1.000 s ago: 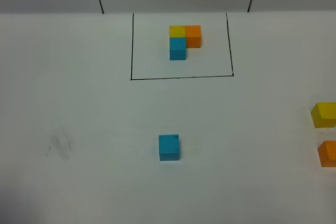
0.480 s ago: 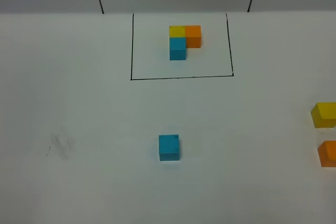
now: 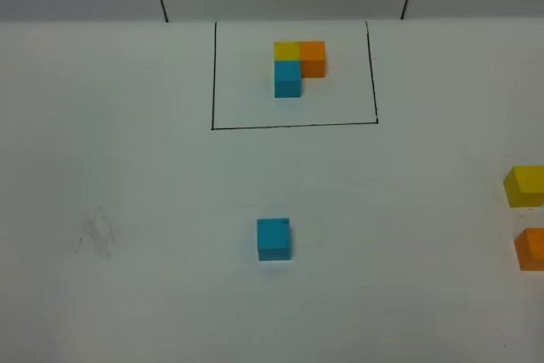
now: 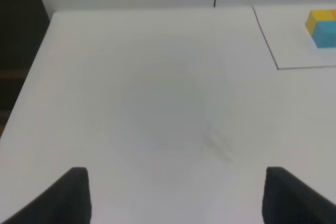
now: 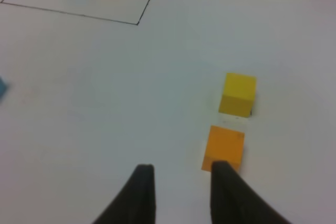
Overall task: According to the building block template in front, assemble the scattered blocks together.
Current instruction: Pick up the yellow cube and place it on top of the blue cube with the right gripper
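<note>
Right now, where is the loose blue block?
High view: the loose blue block sits mid-table, in front of the outlined template, far left of the loose yellow block.

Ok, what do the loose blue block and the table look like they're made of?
The loose blue block: likely painted wood or hard plastic; matte, even colour, crisp edges, no glare. The table: seemingly white laminate or coated board; smooth and plain, with a grey smudge on its left part.
</note>
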